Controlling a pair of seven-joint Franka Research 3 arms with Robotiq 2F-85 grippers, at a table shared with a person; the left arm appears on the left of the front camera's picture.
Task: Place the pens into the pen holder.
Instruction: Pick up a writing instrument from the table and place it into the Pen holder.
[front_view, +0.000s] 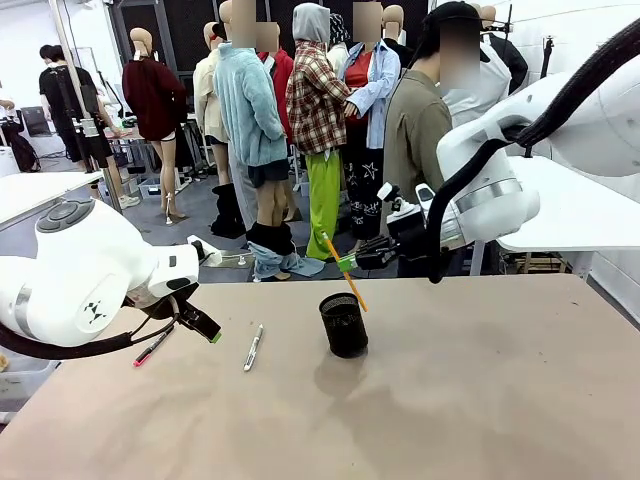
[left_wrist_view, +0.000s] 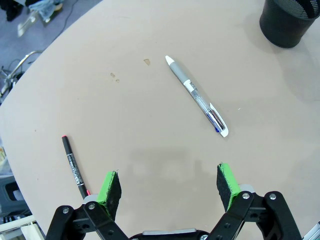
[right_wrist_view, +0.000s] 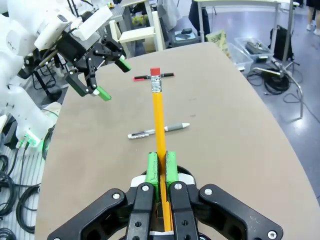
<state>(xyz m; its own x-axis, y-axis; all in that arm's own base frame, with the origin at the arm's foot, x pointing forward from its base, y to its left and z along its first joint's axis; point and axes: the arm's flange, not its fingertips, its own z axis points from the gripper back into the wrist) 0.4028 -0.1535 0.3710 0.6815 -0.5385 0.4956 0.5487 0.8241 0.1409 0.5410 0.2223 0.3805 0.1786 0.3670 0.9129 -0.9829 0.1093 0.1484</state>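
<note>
My right gripper (front_view: 349, 263) is shut on the orange pencil (front_view: 344, 270), which hangs tilted with its lower tip just right of the rim of the black mesh pen holder (front_view: 343, 325). The right wrist view shows the pencil (right_wrist_view: 158, 112) running up from between the green pads (right_wrist_view: 153, 167), eraser end away. The white pen (front_view: 253, 347) lies left of the holder. The red-and-black pen (front_view: 153, 346) lies farther left. My left gripper (front_view: 200, 326) hovers open above the table near it. In the left wrist view its open gripper (left_wrist_view: 170, 181) has the red-and-black pen (left_wrist_view: 74, 167) beside one pad and the white pen (left_wrist_view: 197, 97) ahead.
The brown table (front_view: 480, 400) has bare room on its right half and near side. A person (front_view: 425, 130) stands beyond the far edge, turned away. A white table (front_view: 570, 215) sits behind my right arm.
</note>
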